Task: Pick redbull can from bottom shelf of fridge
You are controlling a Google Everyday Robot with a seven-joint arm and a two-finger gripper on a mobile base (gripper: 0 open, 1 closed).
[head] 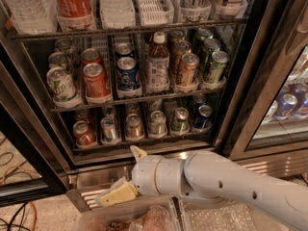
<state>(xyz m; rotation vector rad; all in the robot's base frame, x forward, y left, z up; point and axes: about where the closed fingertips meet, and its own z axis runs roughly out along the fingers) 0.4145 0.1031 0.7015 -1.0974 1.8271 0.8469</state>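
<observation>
The fridge (pixel 240 105) stands open in front of me. Its bottom shelf (pixel 144 139) is a dark wire rack holding a row of short cans. The redbull can (pixel 109 129) is slim and silver-grey, second from the left, between a red can (pixel 84 134) and a gold-brown can (pixel 134 126). My gripper (pixel 119 175) hangs below the shelf's front edge, in front of the ribbed steel base, at the end of the white arm (pixel 216 182). Its two cream fingers (pixel 115 194) are spread apart and hold nothing. It is below and slightly right of the redbull can, not touching it.
The middle rack (pixel 130 96) above holds taller cans and a bottle (pixel 157 64). More cans (pixel 180 120) sit to the right on the bottom shelf. A second glass door (pixel 284 105) is on the right. A clear bin (pixel 130 218) lies below the gripper; cables (pixel 14 211) lie on the floor at left.
</observation>
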